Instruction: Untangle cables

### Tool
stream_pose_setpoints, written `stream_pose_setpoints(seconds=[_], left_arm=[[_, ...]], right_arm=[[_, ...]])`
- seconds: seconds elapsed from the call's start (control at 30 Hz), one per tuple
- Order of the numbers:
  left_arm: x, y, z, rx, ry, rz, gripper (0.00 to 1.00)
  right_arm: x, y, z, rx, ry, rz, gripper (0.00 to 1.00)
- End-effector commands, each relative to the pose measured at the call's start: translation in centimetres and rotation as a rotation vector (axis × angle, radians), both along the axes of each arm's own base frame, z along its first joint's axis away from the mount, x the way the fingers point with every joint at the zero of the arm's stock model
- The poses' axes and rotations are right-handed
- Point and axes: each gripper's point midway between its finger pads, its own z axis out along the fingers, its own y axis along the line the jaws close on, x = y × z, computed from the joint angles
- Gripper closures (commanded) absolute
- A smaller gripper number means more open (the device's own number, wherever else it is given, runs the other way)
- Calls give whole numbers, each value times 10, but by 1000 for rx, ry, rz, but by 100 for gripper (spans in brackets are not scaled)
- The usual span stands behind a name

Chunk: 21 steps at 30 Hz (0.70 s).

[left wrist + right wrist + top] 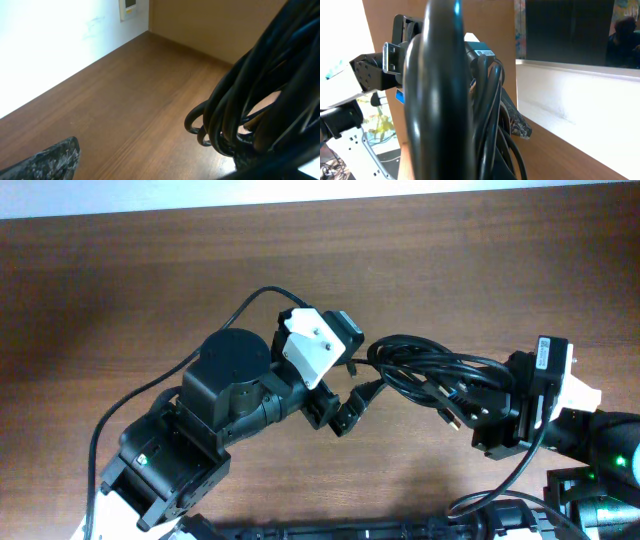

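Right jaws clamp the bundled cables (440, 375), right of centre over the surface (150, 260); left jaws gape wide, holding nothing, just beside the bundle. If I tug the whole bundle, its loops may cinch tighter.

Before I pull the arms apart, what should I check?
1. Right gripper holding the cables: ok. The bundle runs between its fingers in the right wrist view.
2. Left gripper holding anything: not ok. It is open, with one finger well away from the bundle.
3. A free end to pull: cannot tell. A plug shows overhead, but its strand is lost in the loops.
4. Strands separated: not ok. They are looped together in one bunch.
5. Bundle off the table: ok. The loops hang above the wood in the left wrist view.
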Motion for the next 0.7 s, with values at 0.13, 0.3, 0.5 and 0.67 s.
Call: stream_pose_setpoints(seconds=[0.13,0.3,0.5,0.67], left_arm=[[8,-10,24,-141,49,30,1],[21,-23,6,-164,183,69,1],[29,-30,-6,-156,231,84,9],[29,-29,-20,-119,268,92,14]], right_arm=[[-6,0,5,10,6,12,96],[-7,0,5,7,7,19,96],[-7,0,6,8,0,19,96],[-5,0,6,13,0,7,96]])
